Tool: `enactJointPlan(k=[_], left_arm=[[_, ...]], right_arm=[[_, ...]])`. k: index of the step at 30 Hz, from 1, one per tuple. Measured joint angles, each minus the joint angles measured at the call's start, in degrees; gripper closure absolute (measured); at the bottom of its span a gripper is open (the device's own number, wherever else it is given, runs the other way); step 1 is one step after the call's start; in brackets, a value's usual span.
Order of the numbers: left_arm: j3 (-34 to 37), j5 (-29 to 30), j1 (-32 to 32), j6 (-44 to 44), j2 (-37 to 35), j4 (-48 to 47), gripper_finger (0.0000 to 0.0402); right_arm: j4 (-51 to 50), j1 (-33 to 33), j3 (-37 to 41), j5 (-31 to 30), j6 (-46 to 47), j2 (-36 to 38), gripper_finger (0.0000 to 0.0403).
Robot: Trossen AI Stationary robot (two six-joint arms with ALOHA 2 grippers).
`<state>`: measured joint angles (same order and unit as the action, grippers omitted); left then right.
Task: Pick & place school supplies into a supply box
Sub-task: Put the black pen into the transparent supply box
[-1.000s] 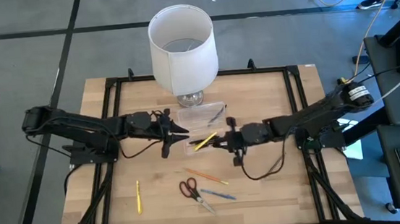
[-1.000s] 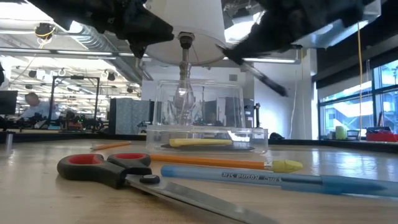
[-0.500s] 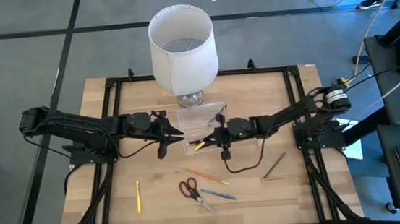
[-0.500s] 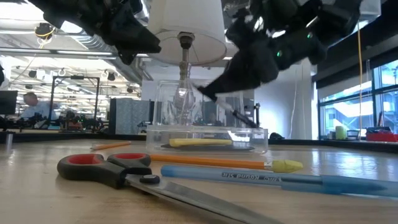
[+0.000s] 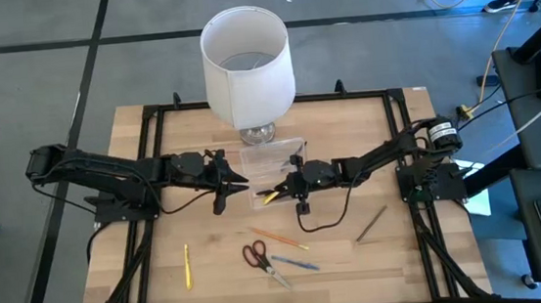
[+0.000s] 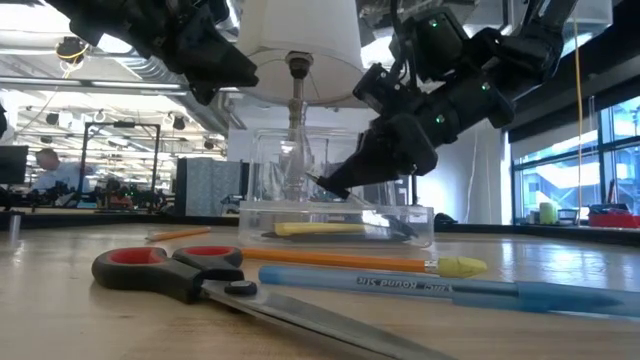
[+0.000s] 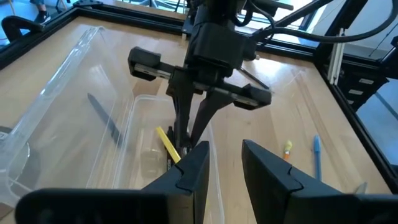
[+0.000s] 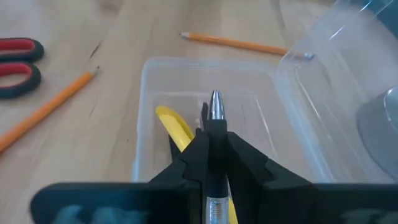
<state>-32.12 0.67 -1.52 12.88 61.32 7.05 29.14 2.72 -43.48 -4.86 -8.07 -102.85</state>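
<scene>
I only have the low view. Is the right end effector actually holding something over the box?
Observer: Yes. In the right wrist view the right end effector is shut on a dark pen, tip over the box.
Operator: And the other arm?
Observer: The left end effector is open beside the box, holding nothing.
Operator: Any supplies lying outside my view?
Observer: The high view shows a yellow pencil near the left arm and a loose pen near the right arm's base.
</scene>
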Motion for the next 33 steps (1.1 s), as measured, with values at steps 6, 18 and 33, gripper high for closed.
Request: enactJointPlan(k=[6, 18, 33], left_arm=[[0.00, 0.00, 0.00, -0.04, 0.00, -0.43, 0.0313], [0.00, -0.02, 0.00, 1.36, 0.00, -3.40, 0.0313], [0.00, -0.04, 0.00, 1.36, 0.00, -4.42, 0.0313]], right_arm=[[-0.31, 0.02, 0.00, 0.00, -0.05, 0.00, 0.0353], [-0.25, 0.02, 0.00, 0.12, 0.02, 0.00, 0.0353], [-0.23, 0.03, 0.00, 0.09, 0.30, 0.02, 0.0272]])
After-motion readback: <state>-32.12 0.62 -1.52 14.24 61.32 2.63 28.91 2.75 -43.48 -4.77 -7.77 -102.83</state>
